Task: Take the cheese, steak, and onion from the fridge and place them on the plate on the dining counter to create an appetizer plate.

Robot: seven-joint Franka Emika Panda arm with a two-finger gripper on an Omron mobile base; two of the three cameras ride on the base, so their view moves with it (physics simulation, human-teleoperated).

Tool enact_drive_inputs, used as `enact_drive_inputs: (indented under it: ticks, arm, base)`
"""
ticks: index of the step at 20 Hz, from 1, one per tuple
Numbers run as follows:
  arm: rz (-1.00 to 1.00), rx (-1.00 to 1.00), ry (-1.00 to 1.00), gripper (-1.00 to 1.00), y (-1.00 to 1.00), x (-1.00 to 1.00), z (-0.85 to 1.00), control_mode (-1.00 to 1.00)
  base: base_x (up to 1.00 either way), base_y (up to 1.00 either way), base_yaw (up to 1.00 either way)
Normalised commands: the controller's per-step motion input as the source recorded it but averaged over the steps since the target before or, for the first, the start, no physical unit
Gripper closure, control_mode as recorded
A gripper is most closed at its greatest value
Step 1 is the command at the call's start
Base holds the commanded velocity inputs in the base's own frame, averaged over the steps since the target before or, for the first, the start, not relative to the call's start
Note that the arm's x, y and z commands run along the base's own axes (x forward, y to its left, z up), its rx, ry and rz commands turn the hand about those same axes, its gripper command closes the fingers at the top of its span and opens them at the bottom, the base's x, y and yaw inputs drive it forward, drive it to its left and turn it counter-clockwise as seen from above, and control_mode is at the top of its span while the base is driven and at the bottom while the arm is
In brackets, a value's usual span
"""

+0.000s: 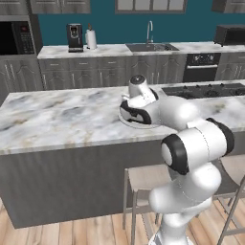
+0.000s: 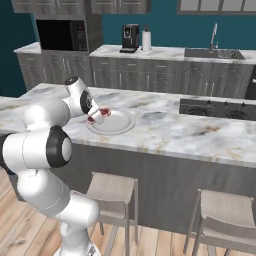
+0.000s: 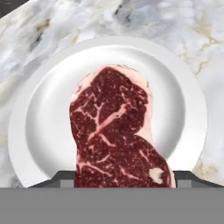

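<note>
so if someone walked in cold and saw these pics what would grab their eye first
The steak, dark red with pale marbling, hangs in front of the hand camera with the plate right behind it. From the right base view the gripper holds it over the plate's near-left edge on the dining counter. Next comes the big white arm, bent over the marble top.
</note>
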Motion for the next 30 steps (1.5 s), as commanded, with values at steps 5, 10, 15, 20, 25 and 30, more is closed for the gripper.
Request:
enact_drive_inputs:
  ticks: [5, 10, 15, 20, 25, 30]
  arm:
    - [0.00, 0.00, 0.02, 1.00, 0.00, 0.32, -0.28, -1.00]
    - [0.00, 0.00, 0.06, -1.00, 0.00, 0.26, -0.16, -1.00]
    - [0.00, 0.00, 0.04, -1.00, 0.02, 0.14, -0.01, -1.00]
    - [-0.06, 0.00, 0.01, -1.00, 0.21, 0.36, 0.00, -1.00]
    - [-0.06, 0.00, 0.00, -1.00, 0.00, 0.55, 0.00, -1.00]
    - [-0.06, 0.00, -0.02, -1.00, -0.19, -0.57, 0.33, -1.00]
  base:
    - [0.00, 0.00, 0.00]
    - [0.00, 0.00, 0.00]
    - [0.00, 0.00, 0.00]
    - [0.00, 0.00, 0.00]
    - [0.00, 0.00, 0.00]
    - [0.00, 0.00, 0.00]
